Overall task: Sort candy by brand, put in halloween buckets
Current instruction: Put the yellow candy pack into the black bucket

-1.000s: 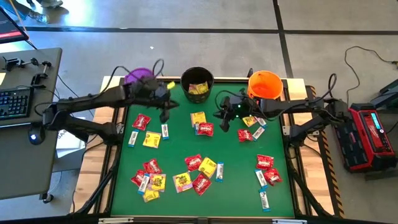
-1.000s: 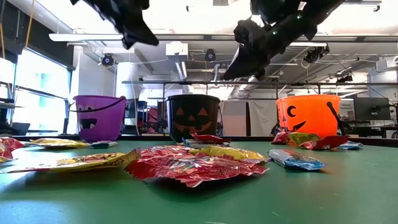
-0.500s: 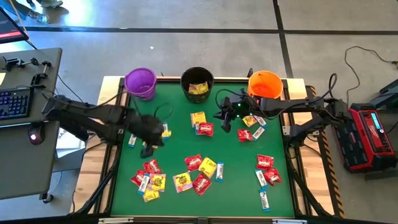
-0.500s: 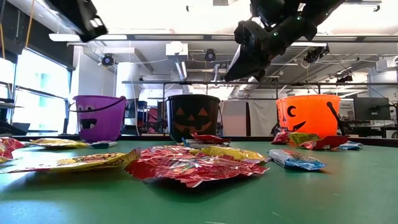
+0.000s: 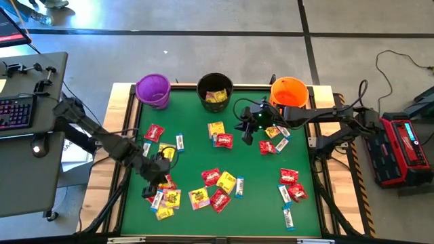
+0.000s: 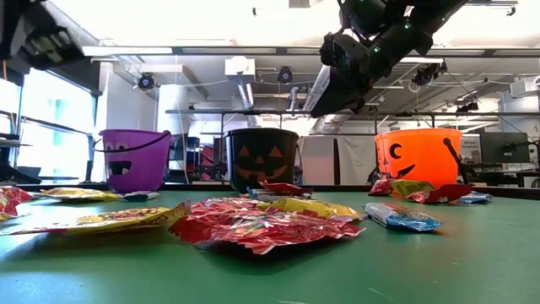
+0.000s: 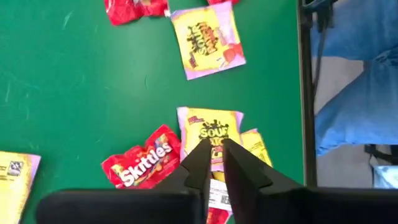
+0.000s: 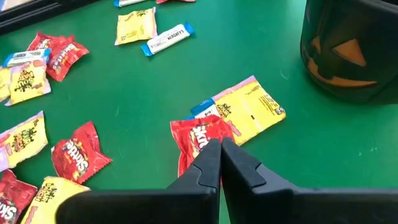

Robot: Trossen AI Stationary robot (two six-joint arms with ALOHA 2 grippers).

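Below the left gripper [image 7: 213,146], whose fingers stood a narrow slit apart and empty, lay a yellow packet [image 7: 211,134] with a red packet [image 7: 143,165] beside it. Under the right gripper [image 8: 220,145], pinched shut on nothing, lay another red packet [image 8: 200,138] touching a yellow one [image 8: 249,109], the black bucket [image 8: 351,46] just beyond.

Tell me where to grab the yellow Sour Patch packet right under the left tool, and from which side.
Come straight down from above on the yellow Sour Patch packet. It lies partly on another yellow packet, so pinch across its narrow width near the middle. One end lies beside a red Skittles packet and other wrappers; the opposite end looks freer. The left tool hangs over it, slightly parted.
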